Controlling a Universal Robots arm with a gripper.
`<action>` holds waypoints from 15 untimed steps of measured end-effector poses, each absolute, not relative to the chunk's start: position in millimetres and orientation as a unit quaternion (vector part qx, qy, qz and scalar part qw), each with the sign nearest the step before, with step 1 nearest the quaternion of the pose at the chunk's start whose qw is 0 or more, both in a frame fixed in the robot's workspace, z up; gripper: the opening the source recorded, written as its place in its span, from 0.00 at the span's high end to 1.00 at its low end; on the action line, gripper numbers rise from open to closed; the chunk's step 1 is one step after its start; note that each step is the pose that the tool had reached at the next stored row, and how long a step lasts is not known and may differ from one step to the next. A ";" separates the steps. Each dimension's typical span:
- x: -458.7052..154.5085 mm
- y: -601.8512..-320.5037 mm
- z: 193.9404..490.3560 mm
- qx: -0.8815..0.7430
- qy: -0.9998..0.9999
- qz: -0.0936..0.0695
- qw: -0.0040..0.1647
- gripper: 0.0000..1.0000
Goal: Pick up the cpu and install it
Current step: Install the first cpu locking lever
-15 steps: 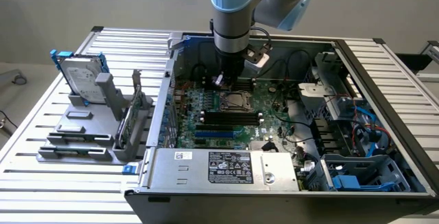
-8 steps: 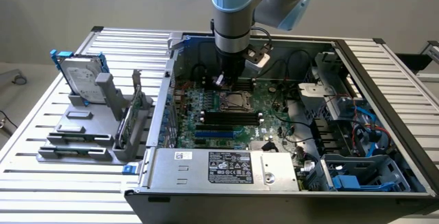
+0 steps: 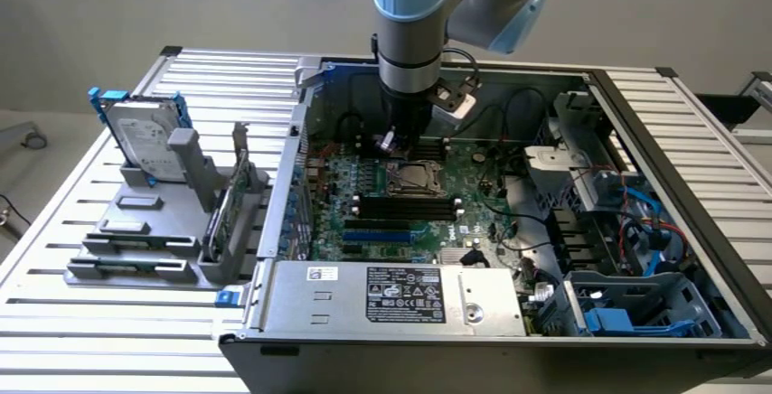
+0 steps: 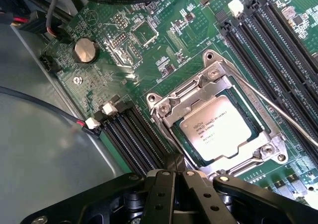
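**A:** Can any writing be read?

**B:** The chip (image 4: 221, 132) has several lines of dark print on its top, too fine to make out. In the exterior view, a black-and-white label (image 3: 404, 293) sits on the grey power supply box (image 3: 307, 308). Its text is not legible either.

**A:** What about the claw?

**B:** The claw (image 4: 174, 170) has its two black fingers pressed fully together, with nothing between them. Its tip hangs just beside the socket frame (image 4: 166, 110), over the black memory slots (image 4: 134, 134). I cannot tell whether it touches them.

**A:** And the chip itself?

**B:** It is flat and square, with a silver-grey metal top and a thin pale edge. It lies level inside the metal socket frame on the green board (image 4: 164, 60).
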State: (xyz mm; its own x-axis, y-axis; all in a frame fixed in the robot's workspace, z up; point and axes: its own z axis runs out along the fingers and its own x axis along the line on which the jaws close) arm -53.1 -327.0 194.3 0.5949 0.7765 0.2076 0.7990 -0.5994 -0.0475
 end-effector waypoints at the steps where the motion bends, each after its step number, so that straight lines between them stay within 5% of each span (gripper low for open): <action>1: -52.9 -327.0 194.3 -0.890 -0.442 -0.083 0.068 0.89; 15: -49.7 -327.0 193.0 -0.890 -0.442 -0.084 0.067 0.89</action>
